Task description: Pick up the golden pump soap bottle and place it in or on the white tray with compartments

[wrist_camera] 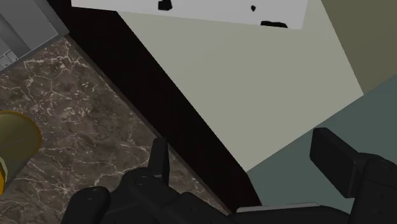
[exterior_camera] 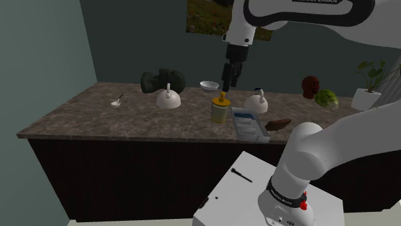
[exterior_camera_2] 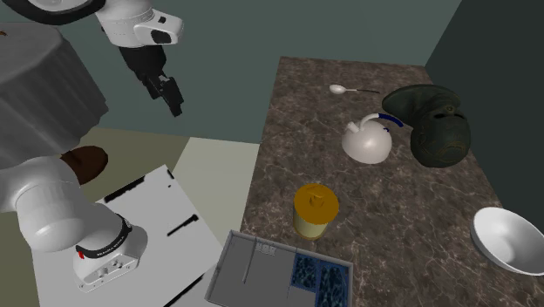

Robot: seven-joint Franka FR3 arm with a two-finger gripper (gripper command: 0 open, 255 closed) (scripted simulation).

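Presently, your arm (exterior_camera: 334, 138) rises from the stand (exterior_camera: 234, 192) at the shoulder view's lower right. It arches high over the work area and drops its wrist straight down, so the hand hangs well above the dark marbled counter (exterior_camera: 128, 115). In the second exterior view the gripper (exterior_camera_2: 177, 106) points downward over the floor (exterior_camera_2: 209, 161), off the counter's near edge and on the stand's side of it. It touches nothing.

The tray (exterior_camera_2: 253, 275) lies flat at the counter's near edge. Its walls are grey-white, it is split into compartments, and a blue patterned patch fills part of it.

The soap bottle (exterior_camera_2: 316, 210) stands upright on the counter just beside the tray, on the tray's far side from the stand. It has a squat yellow-gold body with a broad cap. In the shoulder view the bottle (exterior_camera: 220, 110) sits directly below the gripper (exterior_camera: 229, 83), with clear air between them. The second exterior view shows that the hand is also offset sideways, out past the counter's edge. A white kettle (exterior_camera_2: 370, 138) stands farther back on the counter, apart from the bottle.

In the wrist view the gripper (wrist_camera: 240, 140) is spread wide and its two fingers (wrist_camera: 159, 159) are well apart. Between them you see the counter's dark front edge and the pale floor. The bottle (wrist_camera: 13, 143) shows off to one side of the fingers, outside their span, with a corner of the tray (wrist_camera: 25, 25) beyond it. The tool is released and carries nothing.
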